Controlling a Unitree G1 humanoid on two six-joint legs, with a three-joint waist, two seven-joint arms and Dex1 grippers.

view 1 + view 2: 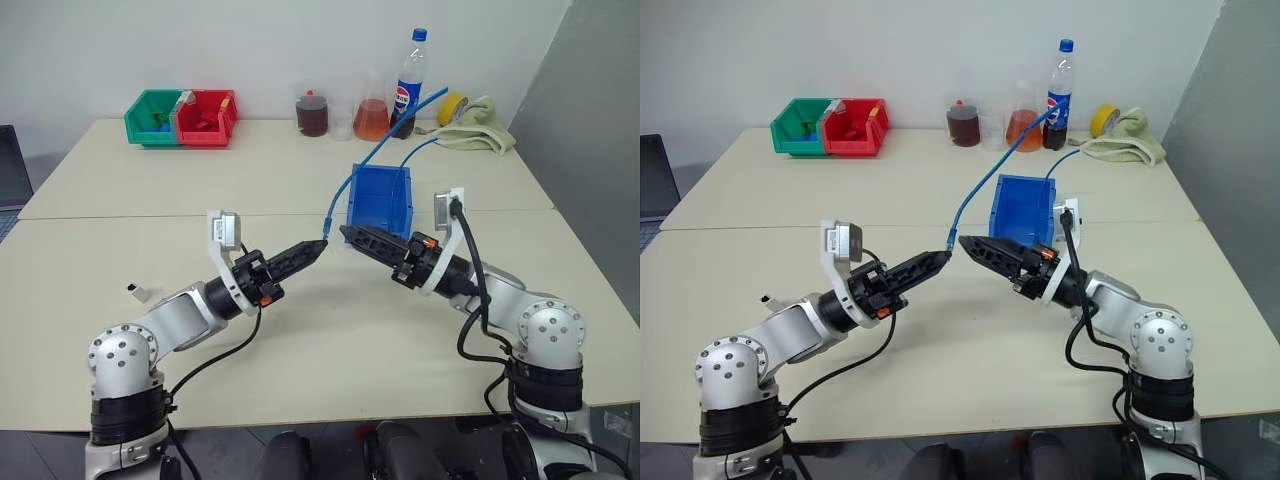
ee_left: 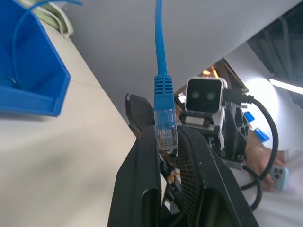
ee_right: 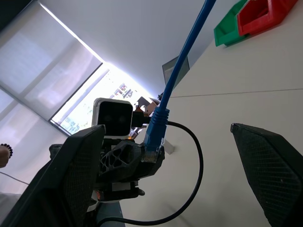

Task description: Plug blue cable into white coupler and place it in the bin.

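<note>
My left gripper (image 1: 320, 244) is shut on the clear plug end of the blue cable (image 2: 165, 127), held above the table's middle. From the plug the cable (image 1: 345, 188) rises and runs back over the bin (image 1: 380, 200), a bright-blue bin standing just behind both grippers. Tip to tip with the left one, a short gap away, my right gripper (image 1: 346, 233) is open with nothing between its fingers (image 3: 75, 170). The white coupler (image 1: 137, 292) lies on the table beside my left arm, apart from both grippers.
A green bin (image 1: 152, 115) and a red bin (image 1: 207, 115) stand at the back left. A cola bottle (image 1: 408, 85), two flasks (image 1: 371, 118), a yellow tape roll (image 1: 452, 108) and a cloth (image 1: 482, 125) line the back right. A person's hand (image 2: 265, 165) holds a phone.
</note>
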